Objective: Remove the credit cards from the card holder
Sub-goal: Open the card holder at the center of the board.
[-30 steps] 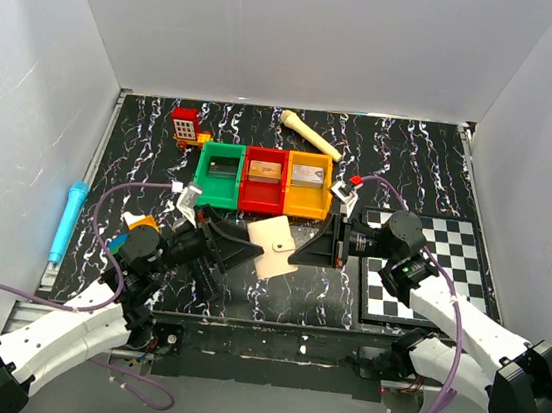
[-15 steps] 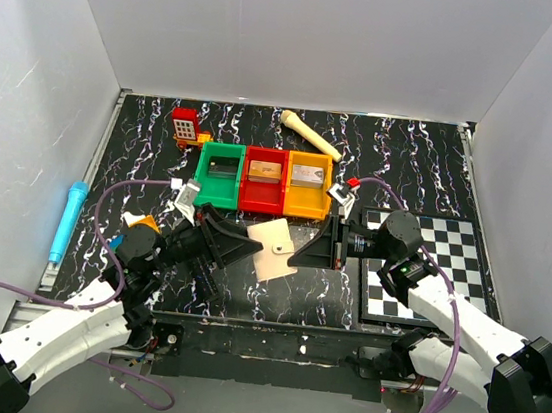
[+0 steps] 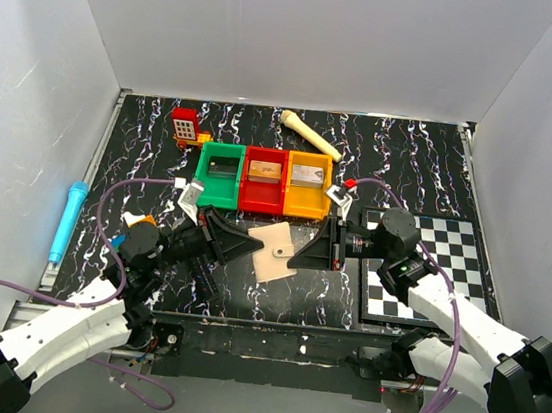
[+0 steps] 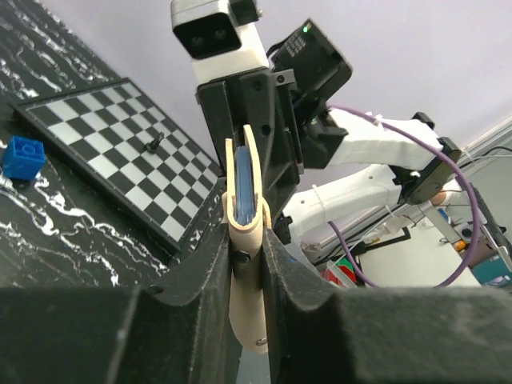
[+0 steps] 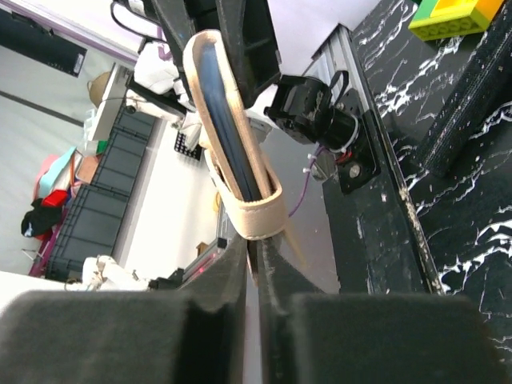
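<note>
White walls box in a black marbled table (image 3: 413,153). Near its middle the card holder (image 3: 273,247) is held up between two pincers. The left gripper (image 3: 248,251) clamps its edge from 9 o'clock, and the right gripper (image 3: 297,257) nips a thin flap from 3 o'clock. The holder looks light, soft and floppy. The blue cards (image 4: 242,188) inside seem stiff and slick, best pinched at their exposed edge.

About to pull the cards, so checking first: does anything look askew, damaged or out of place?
Nothing looks damaged or spilled. The card holder sits tilted between the left tool and right tool, both pinching it, with blue cards inside. The only stray is a light blue toy microphone along the marbled mat's left edge.
</note>
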{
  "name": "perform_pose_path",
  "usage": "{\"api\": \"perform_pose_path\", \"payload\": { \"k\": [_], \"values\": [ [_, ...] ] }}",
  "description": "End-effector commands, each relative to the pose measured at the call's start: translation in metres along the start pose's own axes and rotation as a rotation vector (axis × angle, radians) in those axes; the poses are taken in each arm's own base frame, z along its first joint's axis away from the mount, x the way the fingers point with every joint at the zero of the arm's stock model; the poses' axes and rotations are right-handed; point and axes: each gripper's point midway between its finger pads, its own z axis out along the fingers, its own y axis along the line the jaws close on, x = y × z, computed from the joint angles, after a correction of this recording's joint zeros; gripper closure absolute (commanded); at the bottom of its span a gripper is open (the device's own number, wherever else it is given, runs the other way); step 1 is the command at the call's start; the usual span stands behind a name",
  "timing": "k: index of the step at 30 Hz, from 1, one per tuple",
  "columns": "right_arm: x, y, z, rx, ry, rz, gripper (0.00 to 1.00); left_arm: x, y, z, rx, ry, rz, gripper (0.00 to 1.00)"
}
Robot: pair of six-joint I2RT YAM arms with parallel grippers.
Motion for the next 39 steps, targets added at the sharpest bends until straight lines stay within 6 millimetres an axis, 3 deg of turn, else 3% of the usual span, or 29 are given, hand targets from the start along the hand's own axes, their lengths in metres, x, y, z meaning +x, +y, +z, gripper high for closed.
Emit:
{"api": "perform_pose_path", "payload": {
  "k": [1, 2, 4, 7, 14, 21, 24, 32, 39],
  "values": [
    [0.003, 0.003, -0.006, 0.094, 0.06, -0.081, 0.72, -0.016, -0.012, 0.004, -0.012, 0.004, 0.07, 0.88],
    [0.004, -0.001, -0.011, 0.159, 0.068, -0.104, 0.59, -0.019, -0.01, 0.005, -0.038, 0.014, 0.085, 0.93],
    [0.002, 0.0, -0.021, 0.249, 0.081, -0.157, 0.45, -0.021, -0.002, 0.004, -0.119, 0.048, 0.104, 1.0],
    [-0.001, 0.002, -0.033, 0.356, 0.098, -0.205, 0.36, -0.031, 0.006, 0.003, -0.201, 0.044, 0.15, 1.0],
    [-0.03, 0.011, -0.062, 0.747, 0.015, -0.389, 0.33, -0.042, 0.042, 0.002, -0.451, 0.031, 0.103, 1.0],
    [-0.071, -0.006, -0.085, 1.27, -0.127, -0.517, 0.35, -0.046, 0.064, 0.003, -0.753, 0.013, 0.046, 1.0],
    [-0.08, -0.007, -0.07, 1.317, -0.169, -0.574, 0.34, -0.038, 0.064, 0.009, -0.806, 0.023, 0.03, 1.0],
    [-0.082, -0.005, -0.029, 1.224, -0.145, -0.58, 0.29, -0.025, 0.055, 0.022, -0.852, 0.045, -0.003, 1.0],
    [-0.075, -0.007, -0.009, 1.19, -0.098, -0.58, 0.27, -0.022, 0.052, 0.025, -0.845, 0.026, -0.08, 1.0]
  ]
}}
